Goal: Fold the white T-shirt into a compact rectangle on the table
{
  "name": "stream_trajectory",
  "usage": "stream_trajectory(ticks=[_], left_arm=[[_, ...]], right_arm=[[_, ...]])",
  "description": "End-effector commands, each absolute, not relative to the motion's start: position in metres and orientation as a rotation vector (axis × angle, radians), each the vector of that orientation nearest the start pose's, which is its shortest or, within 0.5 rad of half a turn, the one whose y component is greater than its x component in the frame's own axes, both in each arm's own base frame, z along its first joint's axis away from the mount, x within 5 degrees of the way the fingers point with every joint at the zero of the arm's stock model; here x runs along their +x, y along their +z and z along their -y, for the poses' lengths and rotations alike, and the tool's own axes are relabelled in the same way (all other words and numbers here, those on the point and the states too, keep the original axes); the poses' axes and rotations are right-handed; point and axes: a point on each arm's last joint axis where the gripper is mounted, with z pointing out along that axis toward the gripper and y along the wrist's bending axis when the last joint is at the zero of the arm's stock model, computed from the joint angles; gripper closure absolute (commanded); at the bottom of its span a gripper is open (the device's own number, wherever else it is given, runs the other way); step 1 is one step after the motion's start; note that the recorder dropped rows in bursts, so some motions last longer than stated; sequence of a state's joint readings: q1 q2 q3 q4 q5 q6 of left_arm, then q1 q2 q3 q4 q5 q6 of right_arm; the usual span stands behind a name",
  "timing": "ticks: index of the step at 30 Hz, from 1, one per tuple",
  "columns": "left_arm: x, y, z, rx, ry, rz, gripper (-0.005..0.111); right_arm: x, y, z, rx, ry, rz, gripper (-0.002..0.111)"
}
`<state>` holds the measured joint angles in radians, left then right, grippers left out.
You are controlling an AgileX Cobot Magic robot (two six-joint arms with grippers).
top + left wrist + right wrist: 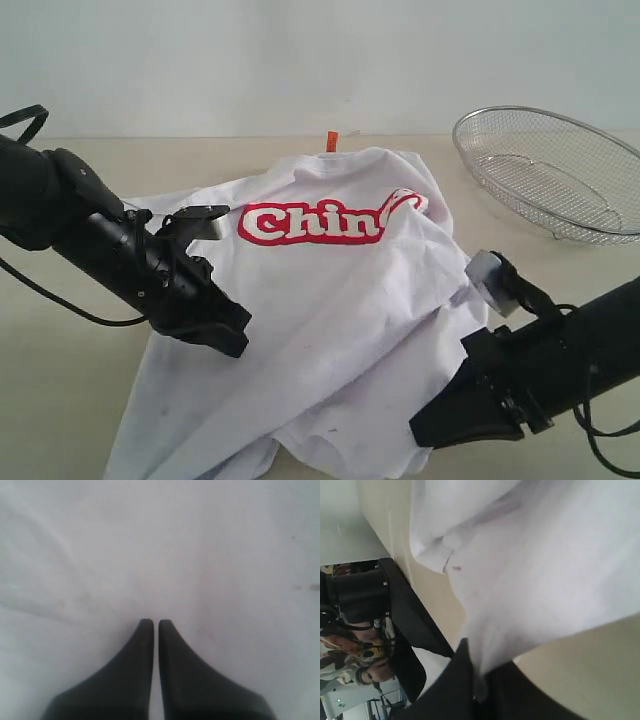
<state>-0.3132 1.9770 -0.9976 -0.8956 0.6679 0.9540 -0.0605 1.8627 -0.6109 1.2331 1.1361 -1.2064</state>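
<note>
White T-shirt (340, 300) rumpled on table (60, 400) w/ mesh basket (560, 185) near.

The white T-shirt (330, 300) folds over the end of its lettering (310, 223).

A round, shallow basket (530, 175) of silver wire mesh stood near the far right corner of the table (200, 155), its rim a thicker wire hoop and its right side cut off by the picture's edge. Behind the table's far edge rose a plain pale wall (300, 60). In the right wrist view a blurred jumble (360, 640) of dark and yellowish things showed past the table's edge, too unclear to name.
</note>
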Motion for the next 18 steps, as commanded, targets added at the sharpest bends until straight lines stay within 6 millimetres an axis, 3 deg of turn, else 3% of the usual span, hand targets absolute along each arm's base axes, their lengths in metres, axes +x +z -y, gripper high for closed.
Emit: stream_trajectory(ticks=[1, 7, 10, 14, 18], left_arm=[[0.31, 0.109, 0.146, 0.769, -0.765, -2.75, 0.102], [0.31, 0.109, 0.146, 0.773, -0.763, -2.75, 0.102], [0.311, 0.109, 0.146, 0.767, -0.75, -2.746, 0.102], [0.311, 0.109, 0.146, 0.774, -0.743, -2.745, 0.102], [0.311, 0.109, 0.146, 0.776, -0.741, -2.745, 0.102]], right_arm=[[0.22, 0.133, -0.054, -0.193, 1.335, -2.915, 0.108], [0.189, 0.165, -0.024, -0.088, 0.69, -3.254, 0.108], [0.174, 0.179, -0.015, -0.095, 0.533, -3.339, 0.108], [0.161, 0.181, -0.002, -0.041, 0.265, -3.441, 0.108], [0.161, 0.177, 0.002, -0.032, 0.176, -3.433, 0.108]])
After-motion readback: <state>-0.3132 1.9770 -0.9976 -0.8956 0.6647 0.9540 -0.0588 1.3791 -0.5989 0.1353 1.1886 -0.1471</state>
